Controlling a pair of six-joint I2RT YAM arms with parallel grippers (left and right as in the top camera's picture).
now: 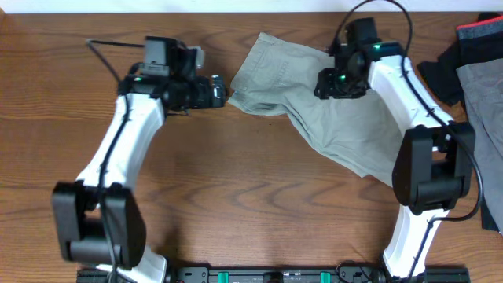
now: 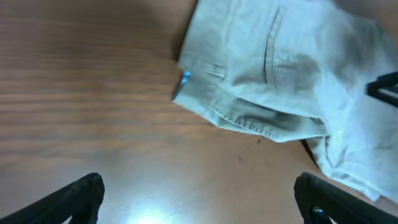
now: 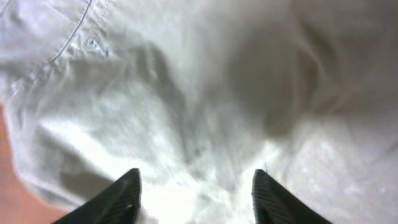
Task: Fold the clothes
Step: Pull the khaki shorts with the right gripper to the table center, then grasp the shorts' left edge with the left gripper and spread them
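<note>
Your left gripper (image 1: 222,93) sits near the back edge of the tabletop (image 1: 236,204), left of centre, its arm stretched forward and raised; the jaws are spread wide with only bare wood between them; it points at the left waistband corner of the shorts (image 1: 314,118), just beside it, probably lined up to take that edge for a fold; the shorts lie rumpled at back centre-right, trailing toward the right edge; your right gripper (image 1: 339,82) hangs over their upper middle, wrist pitched down, jaws parted above the cloth and pinching nothing, poised, I judge, to gather a fold; a black garment (image 1: 437,75) and a grey garment (image 1: 483,86) lie at the right edge.
</note>
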